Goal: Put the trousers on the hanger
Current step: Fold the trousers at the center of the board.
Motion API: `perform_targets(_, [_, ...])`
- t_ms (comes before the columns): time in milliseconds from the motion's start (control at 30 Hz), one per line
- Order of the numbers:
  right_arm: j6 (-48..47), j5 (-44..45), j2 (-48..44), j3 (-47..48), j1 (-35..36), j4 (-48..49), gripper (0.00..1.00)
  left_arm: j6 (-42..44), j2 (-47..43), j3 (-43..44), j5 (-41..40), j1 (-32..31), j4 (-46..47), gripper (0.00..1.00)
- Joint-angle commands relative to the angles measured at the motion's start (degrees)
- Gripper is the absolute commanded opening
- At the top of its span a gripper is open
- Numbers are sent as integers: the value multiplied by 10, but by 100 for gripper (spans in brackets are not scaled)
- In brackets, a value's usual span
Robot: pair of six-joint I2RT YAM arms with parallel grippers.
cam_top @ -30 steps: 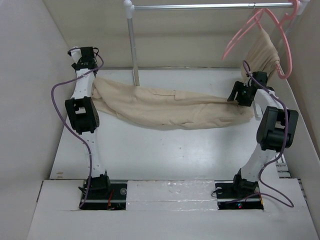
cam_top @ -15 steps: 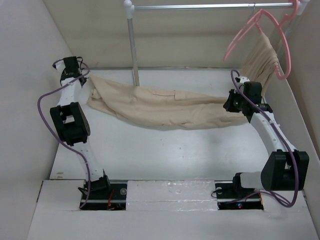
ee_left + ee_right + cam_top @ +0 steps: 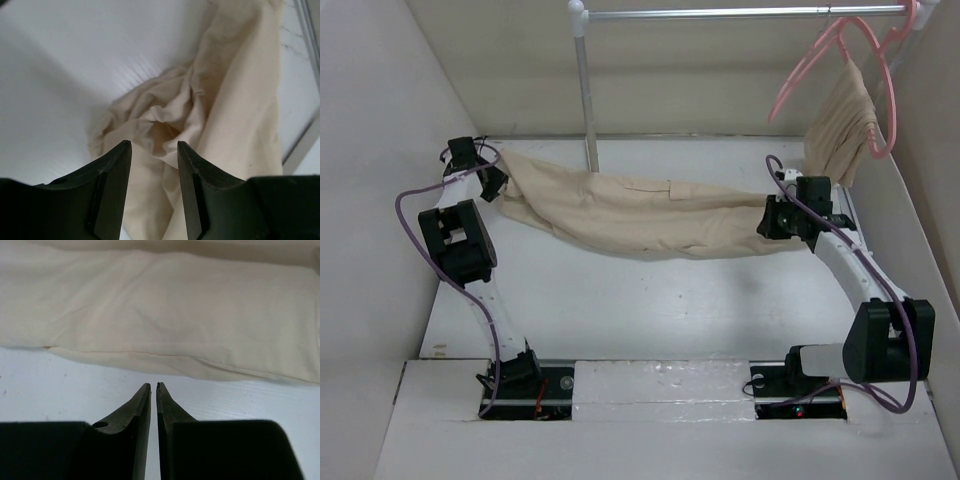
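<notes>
**Top view.** The trousers (image 3: 640,215) lie stretched sideways across the far half of the white table (image 3: 620,310), between the two arms. One end is bunched at the left and the other tapers to the right. The left gripper (image 3: 492,180) sits at the bunched left end. The right gripper (image 3: 770,218) sits at the right end, low over the table. A metal rail (image 3: 740,13) on a post (image 3: 586,100) runs above the back edge. At its right end hang a pink hanger (image 3: 790,85) and a second hanger (image 3: 893,110), with a small beige garment (image 3: 845,110) between them. This view does not show which of the two carries the garment, nor how either gripper's fingers stand.

**Left wrist view.** The left gripper (image 3: 152,145) has its two dark fingers (image 3: 112,190) spread apart. Crumpled trouser cloth (image 3: 220,115) lies beyond and between them. Whether they touch the cloth cannot be told.

**Right wrist view.** The right gripper (image 3: 152,386) has its fingers pressed together with nothing between them. The tips point at the near edge of the trousers (image 3: 165,315), over bare table (image 3: 60,390) just short of the cloth.

**Against half a second ago.** The left wrist has come in from farther back, closer to the bunched end. The right gripper has shifted leftward along the trousers, and less of their right end shows past it.
</notes>
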Motion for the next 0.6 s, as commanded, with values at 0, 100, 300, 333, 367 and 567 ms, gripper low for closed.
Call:
perform_targets(0, [-10,-14,-11,-12,16,3,15,-8,-3,8,56,3,43,38])
perform_targets(100, [-10,-15,-9,-21,16,6,16,2,15,28,46,-10,25,38])
perform_targets(300, [-6,-5,-17,-13,28,-1,20,-8,26,33,19,-15,15,33])
perform_targets(333, [-7,-4,-18,-13,28,-3,22,-8,28,36,15,-15,13,33])
perform_targets(367, [-6,-2,-20,-13,28,-4,24,-8,27,38,10,-15,3,33])
perform_targets(567, [-1,-1,-29,-24,28,-2,28,-2,14,23,-4,-15,4,11])
